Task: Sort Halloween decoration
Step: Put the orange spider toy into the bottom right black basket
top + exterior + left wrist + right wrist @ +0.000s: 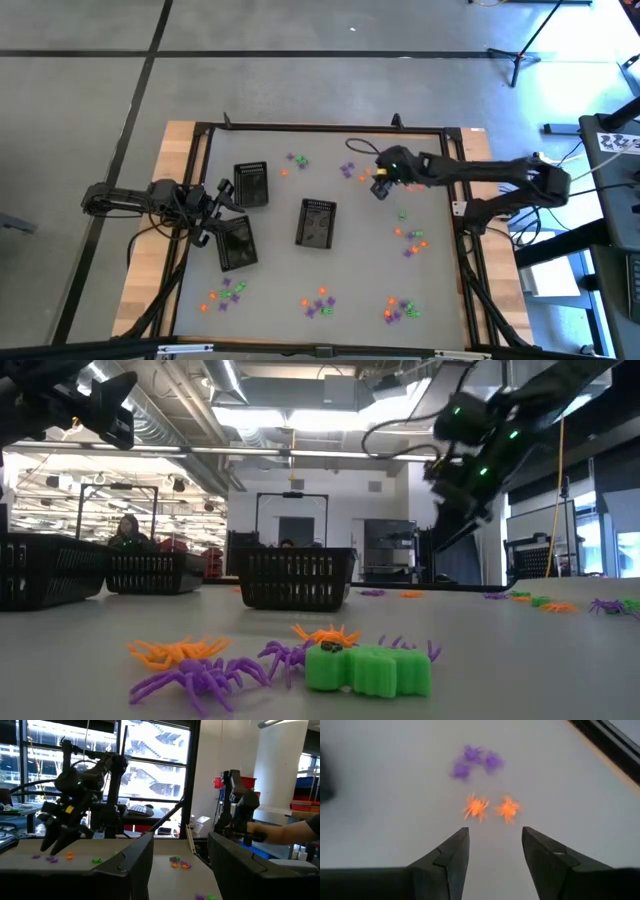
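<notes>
Small orange, purple and green Halloween trinkets lie scattered in clusters over the grey table. One cluster [352, 171] lies at the far right, and others lie along the near edge [318, 303]. In the right wrist view two orange spiders [476, 806] [507, 809] and some purple ones [475, 761] lie flat on the table just ahead of my fingers. My right gripper [495, 845] [380, 189] hovers open above them, tilted down, with nothing between its fingers. My left gripper [222, 203] [180, 865] waits open at the table's left, beside two of the black trays.
Three black trays stand on the table: two at the left [251, 185] [236, 243] and one near the middle [317, 222]. A dark frame [320, 128] rims the table. More trinkets lie at the right [410, 238] and near left [224, 292]. A person's arm [295, 831] shows beyond the table.
</notes>
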You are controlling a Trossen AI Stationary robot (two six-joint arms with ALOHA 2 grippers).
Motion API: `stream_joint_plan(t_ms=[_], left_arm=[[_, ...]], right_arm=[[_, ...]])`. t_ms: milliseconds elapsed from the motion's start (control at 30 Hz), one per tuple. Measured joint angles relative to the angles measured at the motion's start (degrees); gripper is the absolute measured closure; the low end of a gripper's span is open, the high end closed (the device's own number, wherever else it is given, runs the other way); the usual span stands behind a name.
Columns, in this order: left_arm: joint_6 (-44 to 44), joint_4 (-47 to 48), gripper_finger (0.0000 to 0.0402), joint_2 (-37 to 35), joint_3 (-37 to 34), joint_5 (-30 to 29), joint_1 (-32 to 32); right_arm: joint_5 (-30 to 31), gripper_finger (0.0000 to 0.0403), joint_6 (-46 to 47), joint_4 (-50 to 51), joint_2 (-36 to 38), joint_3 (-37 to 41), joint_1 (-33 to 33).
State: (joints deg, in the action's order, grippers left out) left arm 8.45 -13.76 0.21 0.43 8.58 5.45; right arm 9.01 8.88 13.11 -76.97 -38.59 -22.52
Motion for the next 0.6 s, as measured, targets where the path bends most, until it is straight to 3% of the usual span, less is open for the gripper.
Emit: stream_joint_plan(t_ms=[300, 600], left_arm=[[0.00, 0.00, 0.0223, -0.02, 0.01, 0.00, -0.01], [0.00, 0.00, 0.0223, 0.00, 0.02, -0.02, -0.02]], right_arm=[[-2.62, 0.0220, -3.40, -9.16, -12.34, 0.00, -7.82], [-4.25, 0.0220, -4.65, -13.69, -17.45, -0.11, -7.85]])
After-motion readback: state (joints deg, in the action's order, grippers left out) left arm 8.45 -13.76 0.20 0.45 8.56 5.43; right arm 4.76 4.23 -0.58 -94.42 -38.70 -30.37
